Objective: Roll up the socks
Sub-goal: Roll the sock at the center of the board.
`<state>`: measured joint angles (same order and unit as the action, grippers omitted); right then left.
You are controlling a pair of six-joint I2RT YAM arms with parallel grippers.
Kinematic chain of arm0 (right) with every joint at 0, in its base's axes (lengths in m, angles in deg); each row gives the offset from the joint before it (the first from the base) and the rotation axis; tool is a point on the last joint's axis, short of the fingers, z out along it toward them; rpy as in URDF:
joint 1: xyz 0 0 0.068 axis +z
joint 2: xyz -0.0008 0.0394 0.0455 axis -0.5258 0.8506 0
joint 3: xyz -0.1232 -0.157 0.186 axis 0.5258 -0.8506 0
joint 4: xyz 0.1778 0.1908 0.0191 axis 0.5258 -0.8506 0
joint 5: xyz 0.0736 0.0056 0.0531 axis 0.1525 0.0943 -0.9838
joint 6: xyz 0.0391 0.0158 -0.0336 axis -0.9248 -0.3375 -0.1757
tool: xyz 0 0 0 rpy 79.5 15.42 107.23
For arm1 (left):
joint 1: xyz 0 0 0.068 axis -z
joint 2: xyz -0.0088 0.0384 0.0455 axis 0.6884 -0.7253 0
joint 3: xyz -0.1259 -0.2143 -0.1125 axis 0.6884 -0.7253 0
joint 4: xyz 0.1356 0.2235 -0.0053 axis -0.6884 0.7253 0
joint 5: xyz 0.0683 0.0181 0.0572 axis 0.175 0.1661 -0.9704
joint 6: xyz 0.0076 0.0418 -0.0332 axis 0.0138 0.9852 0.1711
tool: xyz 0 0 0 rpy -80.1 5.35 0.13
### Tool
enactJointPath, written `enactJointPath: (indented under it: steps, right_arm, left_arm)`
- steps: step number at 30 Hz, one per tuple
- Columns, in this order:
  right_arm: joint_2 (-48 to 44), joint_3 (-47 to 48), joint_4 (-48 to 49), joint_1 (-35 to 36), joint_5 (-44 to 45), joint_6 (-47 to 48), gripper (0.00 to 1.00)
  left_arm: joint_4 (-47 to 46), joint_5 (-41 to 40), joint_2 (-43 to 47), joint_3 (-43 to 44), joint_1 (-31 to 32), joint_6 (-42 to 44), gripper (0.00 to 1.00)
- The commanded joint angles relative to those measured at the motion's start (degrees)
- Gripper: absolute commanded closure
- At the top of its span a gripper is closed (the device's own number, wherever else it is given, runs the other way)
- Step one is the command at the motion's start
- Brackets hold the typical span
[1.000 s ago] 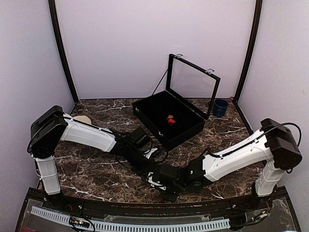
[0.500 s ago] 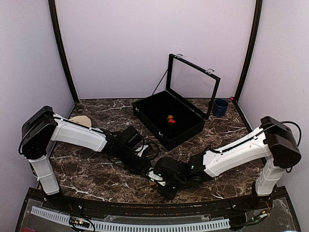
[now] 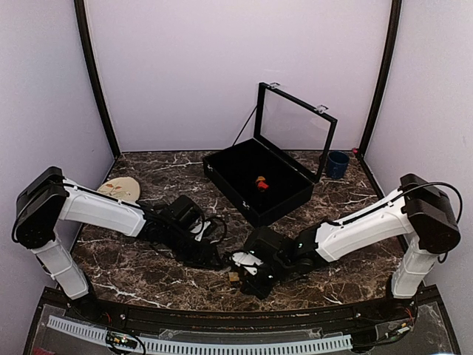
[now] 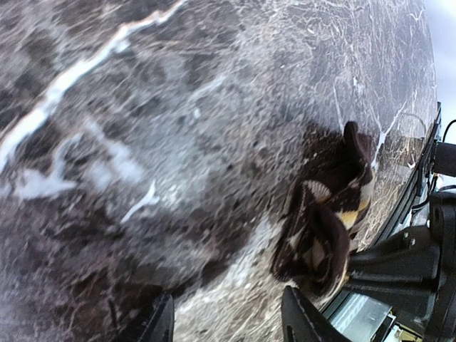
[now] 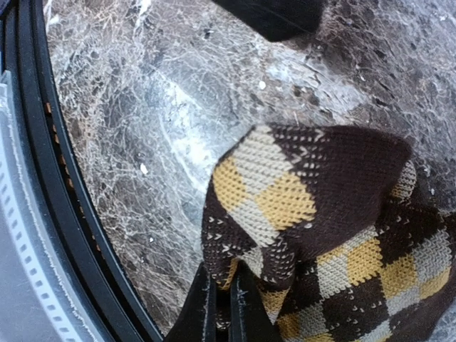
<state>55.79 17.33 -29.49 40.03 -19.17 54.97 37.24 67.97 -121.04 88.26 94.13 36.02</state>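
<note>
- Dark marble table [image 3: 148, 274] with white veins, lilac walls round it. So right up front, by the near edge, where's the sock?
- The sock [image 5: 320, 214] is bunched up on the marble just by the front rail. It's dark argyle with tan and yellow diamonds. The right gripper [image 5: 222, 303] has its jaws pinched tight on one edge of it.
- And the other arm?
- The left gripper [image 4: 226, 326] sits low just beside the sock, not touching it, jaws fairly wide with nothing between them.
- Anything further back?
- A black case [image 3: 229, 194] mid-table, lid propped up, with a small red-and-orange thing [image 3: 260, 183] inside, too small to tell what. A blue cup [image 3: 338, 164] stands just right of it, and a flat tan thing [image 3: 118, 188] lies far left.
</note>
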Motion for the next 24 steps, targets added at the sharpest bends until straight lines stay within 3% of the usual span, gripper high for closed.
enactJointPath:
  steps: [1, 12, 24]
  right_arm:
    - [2.8, -3.2, -3.5, -3.2, -7.8, -1.7, 1.00]
    - [3.2, -6.6, 4.7, -10.6, -24.8, -6.5, 1.00]
    - [2.1, -11.2, 17.7, -17.4, -38.7, -17.8, 1.00]
  left_arm:
    - [-1.6, -2.2, 3.7, -3.6, -0.3, -0.6, 0.46]
    - [-5.6, -3.1, 9.4, -6.7, -0.1, 4.0, 0.45]
    - [-8.0, -2.3, 11.0, -5.8, 2.5, 11.4, 0.45]
